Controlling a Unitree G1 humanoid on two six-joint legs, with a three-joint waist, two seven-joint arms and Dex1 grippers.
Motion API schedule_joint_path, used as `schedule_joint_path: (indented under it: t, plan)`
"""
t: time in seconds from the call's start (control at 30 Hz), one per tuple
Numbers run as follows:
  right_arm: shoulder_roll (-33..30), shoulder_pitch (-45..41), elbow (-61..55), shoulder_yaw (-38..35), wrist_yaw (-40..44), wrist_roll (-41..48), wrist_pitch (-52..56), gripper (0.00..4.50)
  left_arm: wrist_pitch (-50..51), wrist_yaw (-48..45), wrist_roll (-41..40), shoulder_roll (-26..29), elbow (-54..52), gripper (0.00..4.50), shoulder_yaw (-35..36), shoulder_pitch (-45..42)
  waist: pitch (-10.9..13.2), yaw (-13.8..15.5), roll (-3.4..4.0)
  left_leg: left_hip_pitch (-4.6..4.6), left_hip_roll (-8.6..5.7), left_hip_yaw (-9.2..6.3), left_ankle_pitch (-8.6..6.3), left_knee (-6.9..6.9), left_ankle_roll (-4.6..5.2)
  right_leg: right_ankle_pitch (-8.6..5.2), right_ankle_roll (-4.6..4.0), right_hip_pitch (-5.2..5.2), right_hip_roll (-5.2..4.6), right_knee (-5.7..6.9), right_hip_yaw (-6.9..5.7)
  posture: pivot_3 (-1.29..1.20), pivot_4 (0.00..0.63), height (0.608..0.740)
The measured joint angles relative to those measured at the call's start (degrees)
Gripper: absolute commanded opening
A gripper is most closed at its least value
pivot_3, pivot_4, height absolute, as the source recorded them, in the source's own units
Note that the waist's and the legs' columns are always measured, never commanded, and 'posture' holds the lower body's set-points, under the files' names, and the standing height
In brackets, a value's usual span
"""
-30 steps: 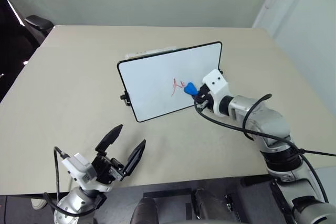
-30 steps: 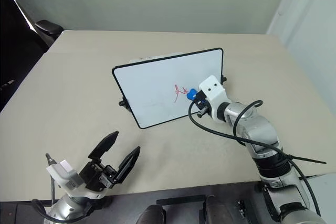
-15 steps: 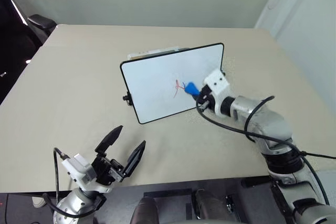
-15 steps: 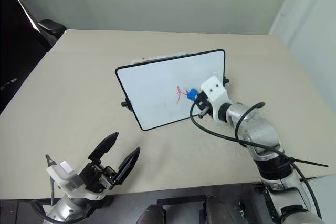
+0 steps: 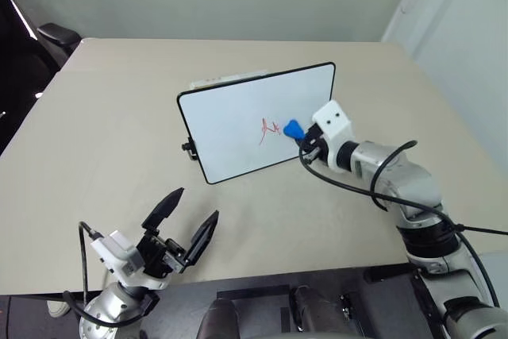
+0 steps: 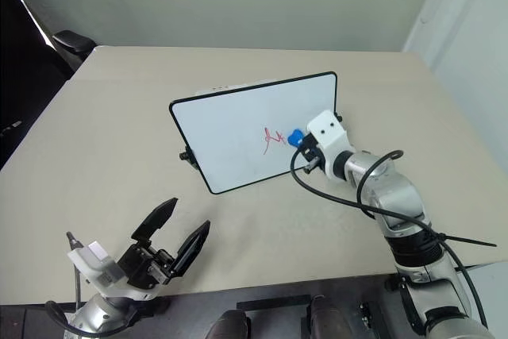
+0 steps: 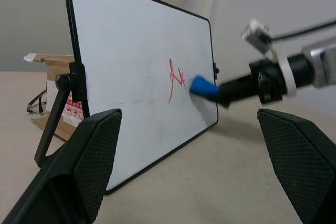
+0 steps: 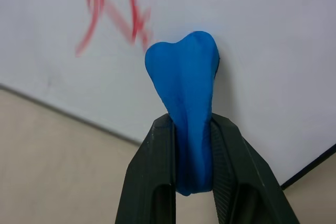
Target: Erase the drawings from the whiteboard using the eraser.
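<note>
The red drawings sit mid-whiteboard, just left of the blue eraser pressed against the surface. The right gripper clamps the eraser; the left gripper hangs spread, well apart from the board.

bright, even light; red scribble blurred close up.

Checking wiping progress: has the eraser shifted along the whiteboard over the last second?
Yes. The eraser has slid slightly up the whiteboard, beside the drawings.
</note>
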Motion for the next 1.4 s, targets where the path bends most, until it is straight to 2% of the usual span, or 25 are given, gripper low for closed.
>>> schedule_joint_path:
  t: [0.3,0.63,1.2,1.4]
  plan:
    - [-0.22,-0.30,-1.13,0.06,0.00,-0.26,0.66,0.49,0.28,0.02,0.05,-0.16,-0.01,4.50,-0.05,-0.15,0.00,0.01,0.00,-0.02,0.00,0.00,0.00,0.01,-0.01,0.00,0.00,0.00,-0.01,0.00,0.00,0.00,0.150,0.740]
    - [-0.92,4.21,-1.84,3.58,0.57,-1.20,1.90,0.49,0.66,0.12,-0.06,-0.21,-0.95,4.50,-0.12,-0.09,0.00,0.02,0.00,-0.02,0.00,0.00,0.01,0.03,-0.02,0.01,0.01,0.01,-0.01,0.00,0.00,0.00,0.150,0.740]
    - [1.18,-4.98,-3.48,3.35,1.74,-0.79,1.82,0.49,1.28,0.04,-1.10,-0.21,-2.04,4.50,-0.11,0.48,0.01,0.01,0.01,-0.05,0.00,-0.01,0.01,0.00,-0.01,0.00,0.01,-0.06,-0.01,0.00,0.00,0.00,0.150,0.740]
    - [1.11,-4.00,-3.53,3.38,1.79,-0.86,0.61,0.49,1.28,0.00,-1.18,-0.20,-2.12,4.50,-0.11,0.65,0.00,0.14,0.00,-0.09,0.00,-0.01,0.02,0.02,-0.03,0.00,0.00,-0.06,-0.03,-0.02,0.00,0.00,0.150,0.740]
